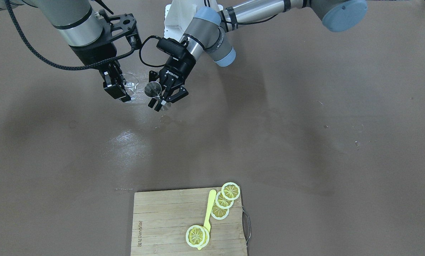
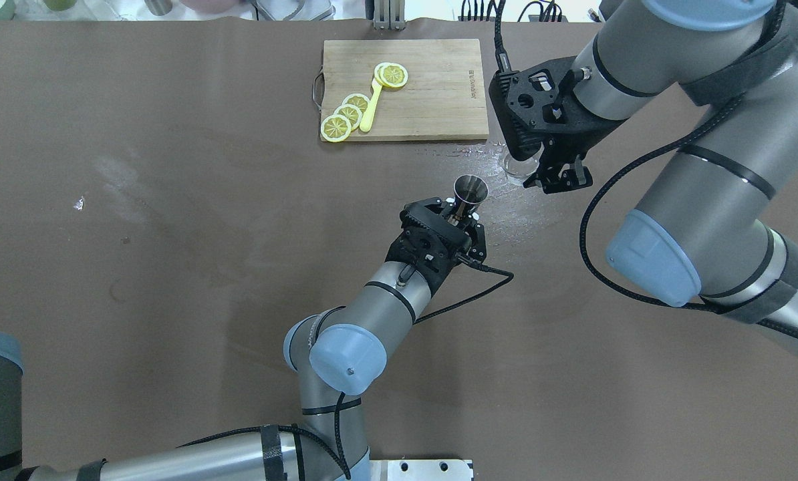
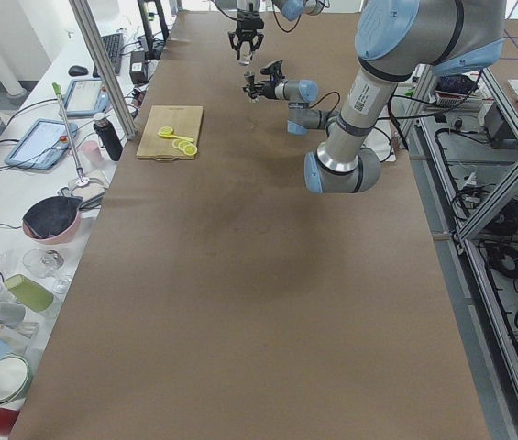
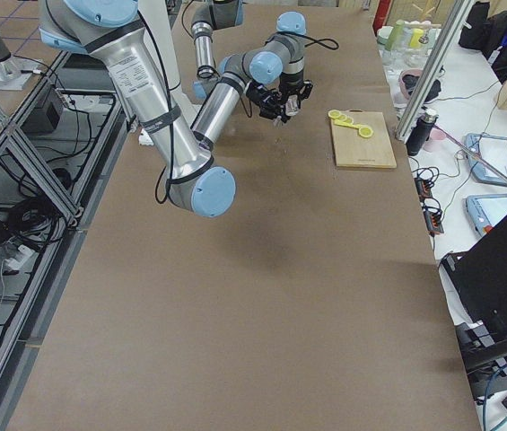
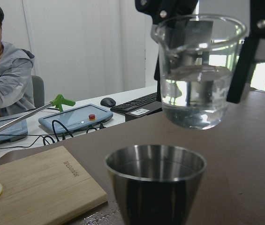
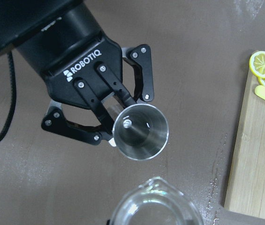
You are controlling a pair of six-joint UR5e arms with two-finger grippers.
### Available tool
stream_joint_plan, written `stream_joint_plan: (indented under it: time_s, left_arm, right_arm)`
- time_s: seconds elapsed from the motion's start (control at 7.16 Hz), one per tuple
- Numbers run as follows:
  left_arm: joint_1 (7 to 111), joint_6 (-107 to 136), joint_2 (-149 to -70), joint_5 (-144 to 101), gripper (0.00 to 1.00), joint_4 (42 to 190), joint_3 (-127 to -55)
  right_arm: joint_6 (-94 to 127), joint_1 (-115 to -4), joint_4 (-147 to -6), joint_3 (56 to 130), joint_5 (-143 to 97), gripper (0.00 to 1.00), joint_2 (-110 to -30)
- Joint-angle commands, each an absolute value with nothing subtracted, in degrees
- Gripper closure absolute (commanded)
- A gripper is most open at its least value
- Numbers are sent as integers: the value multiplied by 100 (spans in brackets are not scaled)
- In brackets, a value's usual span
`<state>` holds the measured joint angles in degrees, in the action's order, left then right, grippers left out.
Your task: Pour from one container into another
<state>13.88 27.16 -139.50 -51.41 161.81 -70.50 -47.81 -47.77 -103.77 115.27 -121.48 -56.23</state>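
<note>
My left gripper (image 1: 162,96) is shut on the waist of a steel jigger (image 1: 152,89), holding it tilted with its open cup toward the beaker. In the overhead view the jigger (image 2: 470,189) sticks out past the left gripper (image 2: 462,210). A clear glass beaker (image 5: 195,70) part full of water hangs upright just above and behind the jigger (image 5: 155,183). My right gripper (image 2: 538,172) is shut on the beaker (image 2: 520,168), its black fingers (image 5: 238,70) at the glass's sides. The right wrist view looks down into the jigger (image 6: 140,132) over the beaker's rim (image 6: 155,206).
A wooden cutting board (image 2: 432,100) with lemon slices (image 2: 336,127) and a yellow utensil (image 2: 370,110) lies at the table's far side. A wet patch (image 1: 130,137) shines on the brown table near the grippers. A seated person (image 5: 1,70) is beyond the table's edge.
</note>
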Motion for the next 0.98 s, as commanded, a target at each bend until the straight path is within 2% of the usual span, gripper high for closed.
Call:
stream_joint_plan:
  time_s: [0.0,0.84]
  left_arm:
    - [1389,2716,-13957,-5142,100,16181,-7049]
    - [1389,2716,-13957,-5142,100,16181,-7049]
  right_arm:
    - [-4939,-4834,-11036,11750,-12155,100,-5581]
    - [-4948,-4852,-11872,11409,-12103,100,-5002]
